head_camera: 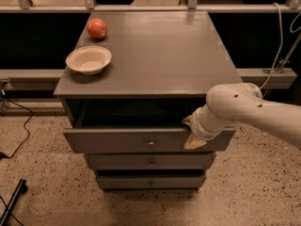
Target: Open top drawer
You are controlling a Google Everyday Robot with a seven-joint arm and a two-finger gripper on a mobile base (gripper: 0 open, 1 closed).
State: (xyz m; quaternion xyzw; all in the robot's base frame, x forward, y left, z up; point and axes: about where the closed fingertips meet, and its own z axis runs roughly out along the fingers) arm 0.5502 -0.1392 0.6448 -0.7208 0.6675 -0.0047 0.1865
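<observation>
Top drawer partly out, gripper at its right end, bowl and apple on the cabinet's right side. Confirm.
Not quite: the camera view shows bowl and apple on the cabinet's left side. The top drawer is partly out, gripper at its right end.

Grey cabinet top (164,55): bowl (89,59) near left edge, apple (97,28) just behind it, not touching. Speckled floor (254,187) carries the cabinet. The gripper (191,133) sits at the top drawer (122,140), right end.
</observation>
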